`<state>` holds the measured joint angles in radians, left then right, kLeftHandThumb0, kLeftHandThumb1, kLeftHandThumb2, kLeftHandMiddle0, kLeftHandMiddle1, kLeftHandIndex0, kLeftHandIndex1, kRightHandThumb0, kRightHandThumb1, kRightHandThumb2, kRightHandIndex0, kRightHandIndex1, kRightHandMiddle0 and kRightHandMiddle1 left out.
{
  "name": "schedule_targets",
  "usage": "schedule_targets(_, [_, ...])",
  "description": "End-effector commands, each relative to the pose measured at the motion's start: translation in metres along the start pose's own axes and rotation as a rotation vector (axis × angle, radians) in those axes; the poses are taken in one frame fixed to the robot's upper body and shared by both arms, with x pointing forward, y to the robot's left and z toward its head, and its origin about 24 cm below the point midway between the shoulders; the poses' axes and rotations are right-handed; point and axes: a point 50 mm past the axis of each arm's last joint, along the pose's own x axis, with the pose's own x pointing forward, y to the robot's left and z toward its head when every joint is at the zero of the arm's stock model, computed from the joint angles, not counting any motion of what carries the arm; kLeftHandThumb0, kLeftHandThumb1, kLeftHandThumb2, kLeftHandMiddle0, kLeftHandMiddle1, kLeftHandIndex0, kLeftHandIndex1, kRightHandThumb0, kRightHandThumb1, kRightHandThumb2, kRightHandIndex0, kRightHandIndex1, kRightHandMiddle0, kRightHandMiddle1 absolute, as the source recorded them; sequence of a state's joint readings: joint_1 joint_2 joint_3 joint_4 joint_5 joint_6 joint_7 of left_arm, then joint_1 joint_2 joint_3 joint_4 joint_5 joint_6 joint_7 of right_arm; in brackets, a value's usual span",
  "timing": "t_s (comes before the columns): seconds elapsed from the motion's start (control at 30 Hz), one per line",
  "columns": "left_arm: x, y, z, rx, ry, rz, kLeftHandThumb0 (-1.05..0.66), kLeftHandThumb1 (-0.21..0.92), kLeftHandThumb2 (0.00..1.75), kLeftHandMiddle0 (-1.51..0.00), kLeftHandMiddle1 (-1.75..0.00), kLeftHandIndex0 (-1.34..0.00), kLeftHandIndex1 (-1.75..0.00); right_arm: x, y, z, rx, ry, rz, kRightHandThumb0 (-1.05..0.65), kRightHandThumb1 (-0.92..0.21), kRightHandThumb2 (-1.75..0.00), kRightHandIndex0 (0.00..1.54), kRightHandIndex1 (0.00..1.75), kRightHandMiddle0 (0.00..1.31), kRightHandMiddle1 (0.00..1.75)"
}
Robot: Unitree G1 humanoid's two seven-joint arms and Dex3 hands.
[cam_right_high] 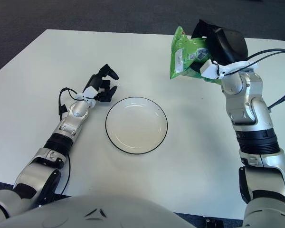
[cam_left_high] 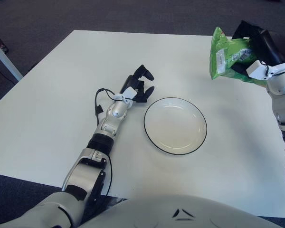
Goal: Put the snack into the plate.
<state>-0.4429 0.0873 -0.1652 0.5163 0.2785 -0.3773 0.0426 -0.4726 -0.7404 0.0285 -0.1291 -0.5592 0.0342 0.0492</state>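
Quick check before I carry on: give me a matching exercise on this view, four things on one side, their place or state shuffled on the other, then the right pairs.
Things:
1. snack bag
2. plate
3. left hand
4. right hand

States:
a. empty, lying flat on the table
b. shows beside the plate's left rim, holding nothing
c. green, held up off the table
d. gripping the bag, to the right of the plate and beyond it

Pairs: 1-c, 2-a, 3-b, 4-d

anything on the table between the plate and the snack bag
Nothing: only bare white table separates the plate from the snack bag, held up by the right hand, clearest in the right eye view.
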Motion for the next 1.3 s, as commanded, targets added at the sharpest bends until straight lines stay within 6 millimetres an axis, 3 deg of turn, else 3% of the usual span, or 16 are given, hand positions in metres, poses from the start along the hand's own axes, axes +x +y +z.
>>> schedule_targets(0.0, [-0.022, -0.007, -0.029, -0.007, 0.151, -0.013, -0.39, 0.6, 0.96, -1.18, -1.75, -0.39, -1.75, 0.0, 0.001, 0.011, 0.016, -0.061, 0.001, 0.0, 0.09, -1.74, 0.94, 1.66, 0.69, 1.75])
schedule_targets(0.7, [-0.016, 0.0, -0.033, -0.076, 0.173, 0.063, -0.39, 0.6, 0.95, -1.17, -1.75, -0.38, -1.75, 0.001, 0.02, 0.063, 0.174, -0.244, 0.074, 0.0, 0.07, -1.75, 0.88, 1.73, 0.68, 1.75])
schedule_targets(1.27, [-0.011, 0.002, -0.034, -0.238, 0.166, 0.074, -0.39, 0.64, 0.91, -1.1, -1.75, -0.36, -1.75, -0.012, 0.034, 0.077, 0.246, -0.326, 0.14, 0.0, 0.07, -1.75, 0.88, 1.73, 0.69, 1.75])
